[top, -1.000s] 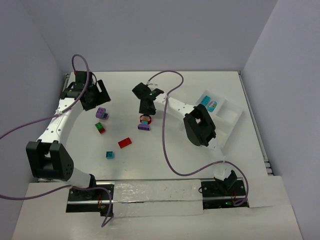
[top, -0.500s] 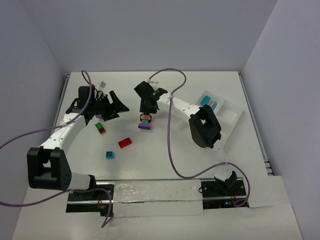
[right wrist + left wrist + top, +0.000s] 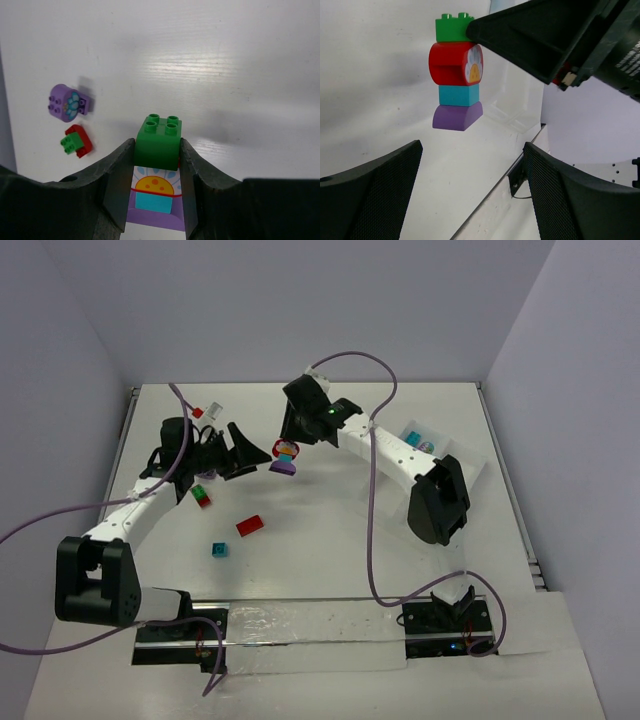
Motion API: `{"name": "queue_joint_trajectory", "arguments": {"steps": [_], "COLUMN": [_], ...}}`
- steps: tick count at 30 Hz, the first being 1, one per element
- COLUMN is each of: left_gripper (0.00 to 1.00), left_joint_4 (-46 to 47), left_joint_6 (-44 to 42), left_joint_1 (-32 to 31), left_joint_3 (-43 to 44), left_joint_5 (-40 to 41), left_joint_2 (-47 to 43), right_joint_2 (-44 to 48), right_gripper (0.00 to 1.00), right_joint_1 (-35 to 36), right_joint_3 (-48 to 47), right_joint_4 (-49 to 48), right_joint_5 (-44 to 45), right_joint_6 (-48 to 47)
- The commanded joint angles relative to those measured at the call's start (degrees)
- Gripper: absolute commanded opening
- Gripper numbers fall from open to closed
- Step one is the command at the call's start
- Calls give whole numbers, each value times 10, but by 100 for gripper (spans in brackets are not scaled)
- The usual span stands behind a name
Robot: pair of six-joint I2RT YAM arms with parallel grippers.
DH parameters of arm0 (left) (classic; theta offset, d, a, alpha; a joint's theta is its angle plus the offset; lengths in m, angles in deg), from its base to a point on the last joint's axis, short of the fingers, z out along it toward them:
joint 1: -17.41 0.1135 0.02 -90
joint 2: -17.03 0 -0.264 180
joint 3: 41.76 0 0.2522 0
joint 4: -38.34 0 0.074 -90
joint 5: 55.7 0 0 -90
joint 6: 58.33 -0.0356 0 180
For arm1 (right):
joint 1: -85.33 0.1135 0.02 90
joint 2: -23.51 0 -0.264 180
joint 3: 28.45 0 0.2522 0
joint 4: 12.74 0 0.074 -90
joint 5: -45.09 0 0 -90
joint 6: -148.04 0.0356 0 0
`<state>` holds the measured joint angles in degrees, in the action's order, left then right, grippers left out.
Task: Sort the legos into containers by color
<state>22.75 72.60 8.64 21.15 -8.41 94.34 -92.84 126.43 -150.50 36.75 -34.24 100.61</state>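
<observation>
- Near the front edge of the table (image 3: pixel 330 570), left of the middle, a teal brick (image 3: pixel 218 549) and a red brick (image 3: pixel 250 525) lie loose and apart. Neither has moved in the last second.
- A little farther back, a green-on-red pair (image 3: pixel 202 496) lies just beside the left arm. The right wrist view shows a round purple brick (image 3: pixel 70 102) close to it. Both are unsorted.
- Mid-table, the left gripper (image 3: pixel 250 452) has swung in from the far-left corner. It now faces the stack with its jaws spread wide and nothing in them.
- Just beyond it, the right gripper (image 3: pixel 291 443) is clamped on the green top brick (image 3: pixel 157 140) of a four-brick stack (image 3: pixel 456 75), which runs green, round red, teal, then a purple base.
- A second ago that stack stood on the table. Now it hangs clear of the surface, a little nearer the far edge.
- A mixed-colour stack fits no single compartment, so the lift and the left arm's approach look like preparation for pulling it apart. The lower bricks sit ahead of the open left jaws, and nothing touches them yet.
- At the right edge, the tray (image 3: pixel 462 462) holds a teal piece (image 3: pixel 413 437) in a far compartment, with a small round piece just beside it. Most of the sorting appears to remain.
</observation>
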Motion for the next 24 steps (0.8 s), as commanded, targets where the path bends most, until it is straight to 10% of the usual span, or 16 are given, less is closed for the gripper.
{"name": "queue_joint_trajectory", "arguments": {"steps": [1, 24], "left_gripper": [89, 66], "left_joint_4": [57, 140], "left_joint_6": [-13, 25], "left_joint_1": [-20, -48], "left_joint_3": [13, 97], "left_joint_5": [17, 33], "left_joint_2": [9, 147], "right_joint_2": [46, 42], "right_gripper": [0, 0], "right_joint_1": [-6, -6], "right_joint_3": [0, -20], "right_joint_4": [-31, -22], "right_joint_5": [-24, -55], "right_joint_6": [3, -14]}}
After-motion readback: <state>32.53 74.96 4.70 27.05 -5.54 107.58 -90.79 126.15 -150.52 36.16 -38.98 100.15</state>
